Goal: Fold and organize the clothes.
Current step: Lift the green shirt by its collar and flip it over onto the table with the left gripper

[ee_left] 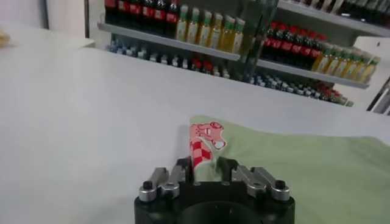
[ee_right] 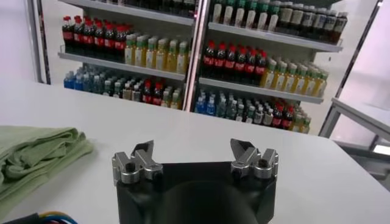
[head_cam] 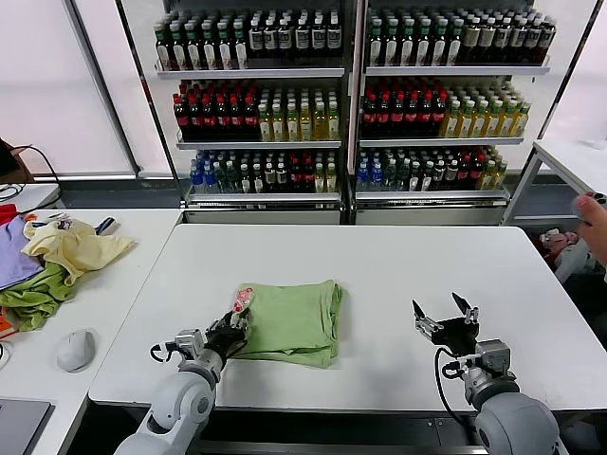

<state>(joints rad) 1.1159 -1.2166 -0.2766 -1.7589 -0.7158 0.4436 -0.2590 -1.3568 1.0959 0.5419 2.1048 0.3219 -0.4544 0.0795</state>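
Down at the shirt's left edge, left pincer pinching a raised corner of the light sage-green knit shirt, fingers pressed onto the cloth just below its red-and-white printed patch. Folded into a compact block, lying near the front of the white bench, a little left of its middle. Right pincer spread wide, holding nothing, hovering over bare bench well apart from the shirt on its right side.

Probably a late fold or a tidying of the bundle in hand. Next, likely a lift of the pinched corner and a carry across the block, calling for a low, even pull so the layers beneath stay stacked.

Beyond, a second bench on the left with a pale yellow garment and darker olive-green cloth heaped on it. Behind, shelves of bottled drinks.
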